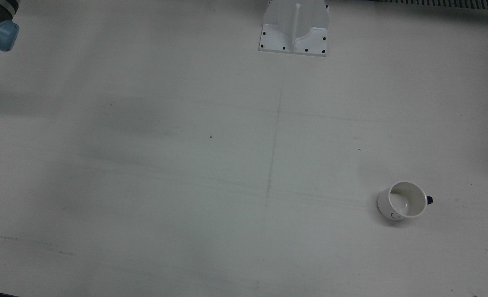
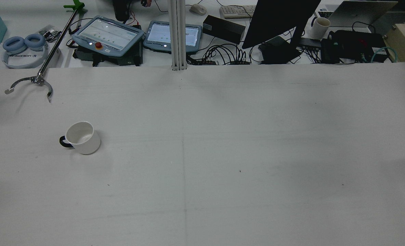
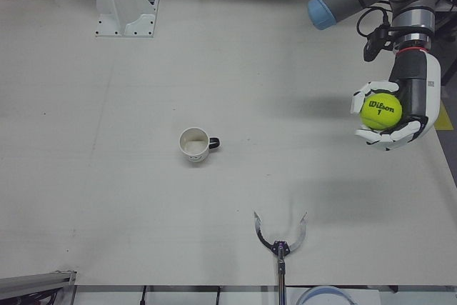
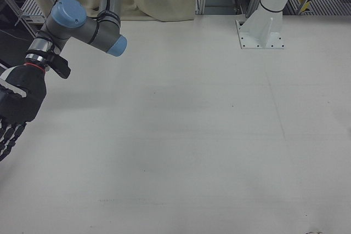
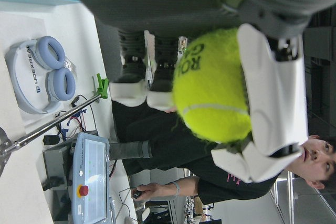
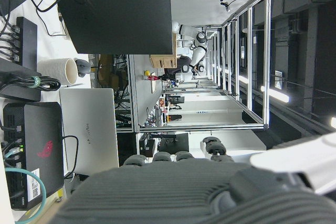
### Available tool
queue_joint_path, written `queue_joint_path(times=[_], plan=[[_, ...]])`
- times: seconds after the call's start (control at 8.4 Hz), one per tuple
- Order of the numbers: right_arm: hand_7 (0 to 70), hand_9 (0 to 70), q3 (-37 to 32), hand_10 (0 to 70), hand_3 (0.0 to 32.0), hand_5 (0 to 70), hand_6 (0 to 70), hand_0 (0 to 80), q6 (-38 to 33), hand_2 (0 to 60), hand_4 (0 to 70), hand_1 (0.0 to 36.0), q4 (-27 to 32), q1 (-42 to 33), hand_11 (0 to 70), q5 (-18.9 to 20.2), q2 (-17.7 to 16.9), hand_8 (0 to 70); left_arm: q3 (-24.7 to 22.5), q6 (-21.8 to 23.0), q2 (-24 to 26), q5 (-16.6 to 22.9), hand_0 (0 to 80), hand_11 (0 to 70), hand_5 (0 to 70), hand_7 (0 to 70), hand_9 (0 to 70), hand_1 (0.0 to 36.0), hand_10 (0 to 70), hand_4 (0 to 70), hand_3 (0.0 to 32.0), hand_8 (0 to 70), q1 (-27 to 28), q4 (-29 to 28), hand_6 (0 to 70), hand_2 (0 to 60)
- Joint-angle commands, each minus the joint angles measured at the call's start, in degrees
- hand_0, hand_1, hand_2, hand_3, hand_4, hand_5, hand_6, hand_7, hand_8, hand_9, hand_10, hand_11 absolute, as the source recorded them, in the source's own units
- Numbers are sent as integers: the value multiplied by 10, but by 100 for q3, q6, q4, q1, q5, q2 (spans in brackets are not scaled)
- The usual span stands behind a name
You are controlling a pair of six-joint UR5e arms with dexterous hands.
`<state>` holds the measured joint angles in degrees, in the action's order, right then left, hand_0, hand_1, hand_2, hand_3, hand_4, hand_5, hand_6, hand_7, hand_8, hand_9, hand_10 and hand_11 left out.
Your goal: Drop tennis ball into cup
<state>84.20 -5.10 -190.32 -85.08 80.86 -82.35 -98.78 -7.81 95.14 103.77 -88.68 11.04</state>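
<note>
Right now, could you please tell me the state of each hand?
Left hand: shut on the yellow-green felt tennis ball, held in the air.
Right hand: fingers point down, holding nothing visible; open.

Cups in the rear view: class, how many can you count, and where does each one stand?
2. A white cup stands on the robot's table, left side; another cup sits on the cluttered desk beyond, upper right. Others could be hidden.

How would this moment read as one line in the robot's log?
left hand: holding tennis ball | cup: upright, empty | right hand: open, idle
</note>
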Motion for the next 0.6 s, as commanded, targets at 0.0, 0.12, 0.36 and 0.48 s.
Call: queue_joint_path(times=[0.0,0.12,0.36,0.48], plan=[[0,0,0,0,0,0,0,0,0,0,0,0,-5,0,0,0,0,0,-228,-254,4,38,543,700,231,700,700,280,558,587,0,635,888,-390,684,600],[0,0,0,0,0,0,0,0,0,0,0,0,4,0,0,0,0,0,-342,-631,-5,38,567,700,235,700,700,287,558,579,0,641,1035,-401,700,600],[0,0,-9,0,0,0,0,0,0,0,0,0,4,0,0,0,0,0,-589,-1160,4,12,564,700,264,700,700,280,544,557,0,646,1396,-383,700,600],[0,0,-9,0,0,0,0,0,0,0,0,0,4,0,0,0,0,0,-607,-1318,4,-6,555,700,247,700,700,284,537,547,0,636,1536,-383,700,600]])
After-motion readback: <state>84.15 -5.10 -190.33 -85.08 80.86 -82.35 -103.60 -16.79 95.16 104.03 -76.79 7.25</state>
